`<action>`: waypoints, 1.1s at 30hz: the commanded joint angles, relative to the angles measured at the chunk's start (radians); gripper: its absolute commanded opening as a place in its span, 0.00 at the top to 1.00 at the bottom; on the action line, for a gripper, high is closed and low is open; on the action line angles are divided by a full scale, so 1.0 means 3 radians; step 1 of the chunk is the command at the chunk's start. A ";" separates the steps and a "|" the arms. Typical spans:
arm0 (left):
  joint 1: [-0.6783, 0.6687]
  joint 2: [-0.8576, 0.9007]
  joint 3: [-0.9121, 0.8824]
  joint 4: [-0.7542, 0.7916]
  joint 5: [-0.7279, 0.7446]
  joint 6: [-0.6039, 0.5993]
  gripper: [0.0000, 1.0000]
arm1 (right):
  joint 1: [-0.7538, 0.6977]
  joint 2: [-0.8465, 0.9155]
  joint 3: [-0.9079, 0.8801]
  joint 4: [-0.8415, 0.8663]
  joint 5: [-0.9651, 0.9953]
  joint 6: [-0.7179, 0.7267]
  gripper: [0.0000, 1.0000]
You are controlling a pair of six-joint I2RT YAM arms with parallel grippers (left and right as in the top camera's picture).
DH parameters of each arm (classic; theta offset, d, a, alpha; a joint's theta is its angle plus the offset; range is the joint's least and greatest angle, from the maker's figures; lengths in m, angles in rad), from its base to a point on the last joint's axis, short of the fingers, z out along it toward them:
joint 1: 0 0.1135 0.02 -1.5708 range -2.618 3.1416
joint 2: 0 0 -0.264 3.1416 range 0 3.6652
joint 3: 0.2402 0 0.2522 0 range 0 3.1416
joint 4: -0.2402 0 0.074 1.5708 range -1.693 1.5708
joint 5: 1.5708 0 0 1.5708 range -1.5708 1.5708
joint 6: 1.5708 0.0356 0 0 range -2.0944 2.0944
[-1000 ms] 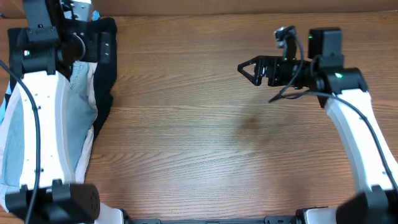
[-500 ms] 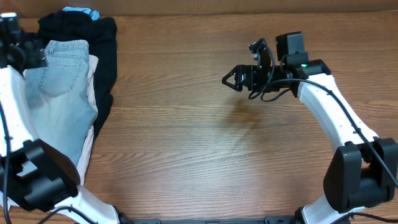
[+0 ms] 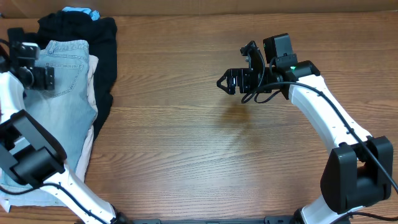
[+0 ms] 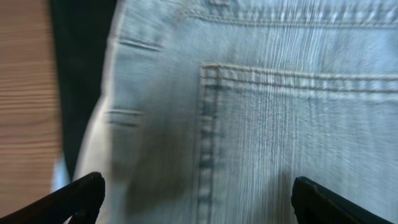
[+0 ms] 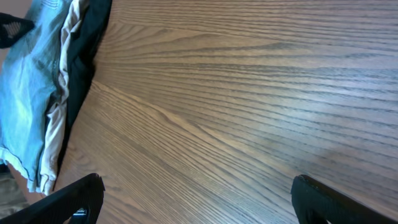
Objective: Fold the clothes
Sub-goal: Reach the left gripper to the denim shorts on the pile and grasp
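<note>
Your denim shorts lie at the far left of the bench, on top of a small heap: a beige garment shows as a sliver along their right edge and a black garment lies under and beyond that. Their long axis runs from the far edge toward you, waistband at the far end and legs trailing to the near left corner. A back pocket faces up, so they are seat side up. The left jaws are the ones to use. They hang directly over the waistband and pocket end, spread wide, and nothing shows between the tips in the left wrist view. I cannot tell from these views whether the tips touch the cloth. The right jaws are also spread and hold nothing. They sit well apart from the shorts, over bare wood right of centre, pointing left toward the heap. The right arm would have to cross most of the bench to reach the cloth. The wood is flat and bare from the heap rightward, which looks like ample room to drag the shorts out and fold them. Watch that your pinch takes denim only, not the beige layer just beneath.
</note>
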 commanded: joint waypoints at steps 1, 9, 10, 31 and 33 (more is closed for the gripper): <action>0.0011 0.0141 0.0075 0.0038 0.0125 0.0145 0.02 | 0.0009 0.0008 0.0069 0.0019 0.0046 0.0000 0.00; 0.0013 0.0211 0.0075 0.0150 0.0122 0.0142 0.27 | 0.0009 0.0008 0.0069 0.0060 0.0045 0.0001 0.00; 0.0011 0.0211 0.0075 0.0151 0.0125 0.0142 0.34 | 0.0009 0.0006 0.0069 0.0070 0.0045 0.0001 0.00; -0.0456 -0.0197 0.0078 -0.0203 0.1090 -0.1312 0.96 | -0.0025 -0.0118 0.0225 0.0075 -0.0071 0.0014 0.01; -0.0610 -0.0360 0.0078 -0.0256 0.1111 -0.1330 0.96 | -0.0070 -0.0197 0.0346 -0.0041 -0.0071 0.0014 0.01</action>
